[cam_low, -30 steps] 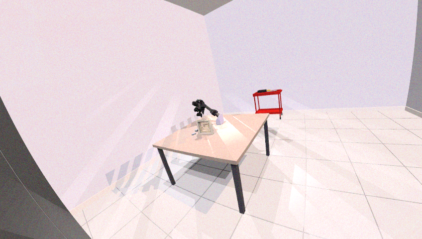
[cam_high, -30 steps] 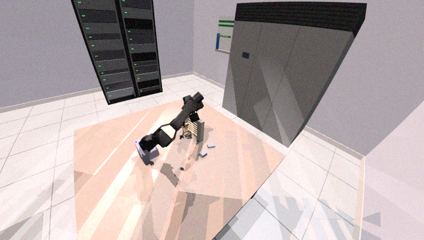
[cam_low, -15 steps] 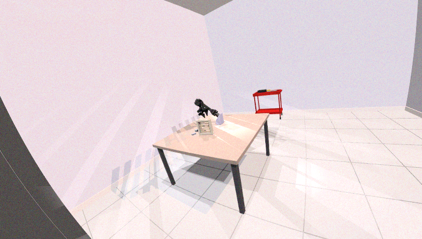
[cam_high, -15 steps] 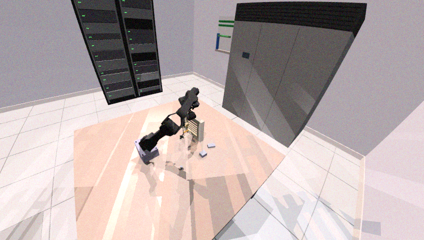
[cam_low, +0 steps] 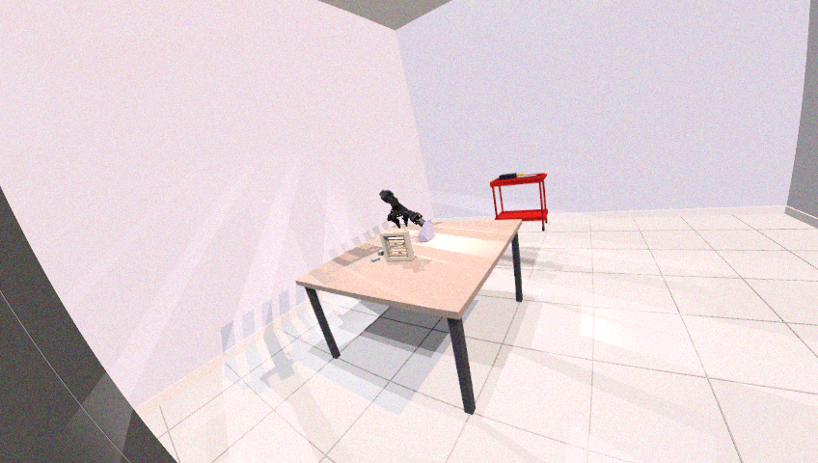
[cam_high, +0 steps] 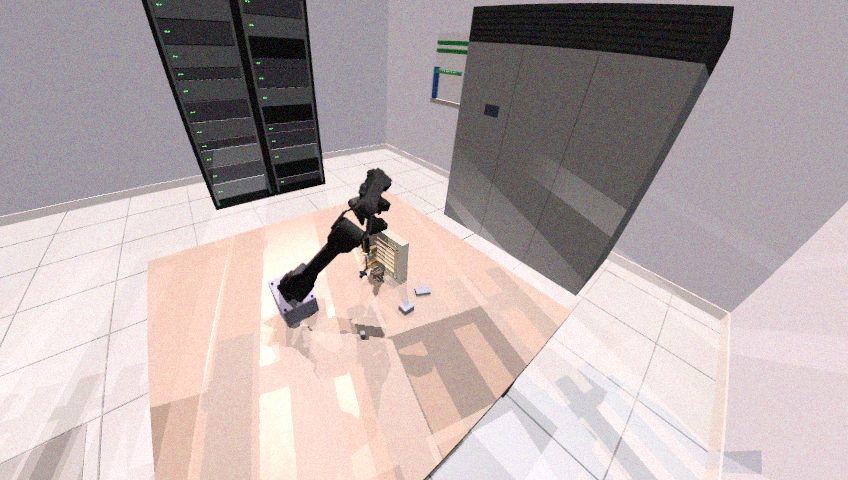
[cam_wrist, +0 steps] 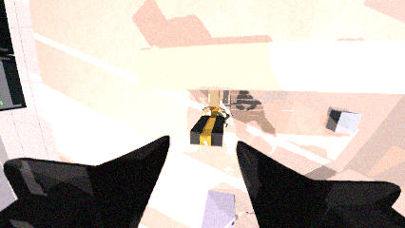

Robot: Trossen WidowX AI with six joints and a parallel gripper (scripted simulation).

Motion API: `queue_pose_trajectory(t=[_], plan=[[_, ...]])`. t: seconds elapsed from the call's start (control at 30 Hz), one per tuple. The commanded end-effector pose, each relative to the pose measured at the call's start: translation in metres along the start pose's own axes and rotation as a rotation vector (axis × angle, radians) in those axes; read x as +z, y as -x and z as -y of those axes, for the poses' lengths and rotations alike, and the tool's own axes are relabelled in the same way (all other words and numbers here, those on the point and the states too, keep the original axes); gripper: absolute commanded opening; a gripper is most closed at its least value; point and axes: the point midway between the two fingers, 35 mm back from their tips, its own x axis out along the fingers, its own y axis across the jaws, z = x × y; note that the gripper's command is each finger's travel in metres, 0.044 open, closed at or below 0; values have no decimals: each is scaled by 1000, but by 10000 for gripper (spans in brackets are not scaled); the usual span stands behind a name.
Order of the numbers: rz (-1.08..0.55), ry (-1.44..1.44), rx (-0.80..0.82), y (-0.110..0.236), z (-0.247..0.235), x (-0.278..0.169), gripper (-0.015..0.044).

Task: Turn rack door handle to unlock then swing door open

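The cream rack frame (cam_high: 402, 261) (cam_low: 409, 250) (cam_wrist: 204, 66) stands upright on the table. Its slatted door (cam_high: 380, 261) looks shut in the top view. The black handle with a yellow stripe (cam_wrist: 207, 132) stands out from the door's front, seen from above in the wrist view; its turn is hard to tell. My gripper (cam_wrist: 203, 142) (cam_low: 396, 222) is open and points down, above the handle and on the door's front side. In the wrist view the handle shows beyond and between the two fingertips, with nothing held. Contact is not visible.
The table (cam_high: 202, 356) (cam_low: 367, 286) also bears small grey-blue blocks (cam_high: 422, 291) (cam_high: 406, 308) beside the rack and a smaller dark piece (cam_high: 362, 334) farther forward. The arm's lavender base (cam_high: 300, 312) (cam_low: 425, 231) (cam_wrist: 220, 209) stands on the door's front side.
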Motion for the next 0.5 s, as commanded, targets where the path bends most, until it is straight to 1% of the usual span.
queue_pose_trajectory(t=[0.0,0.17,0.47], plan=[[-33,45,-97,-1,-4,-4,287],[-59,92,-187,-1,-8,-7,287],[-60,94,-191,-5,-7,-7,287]])
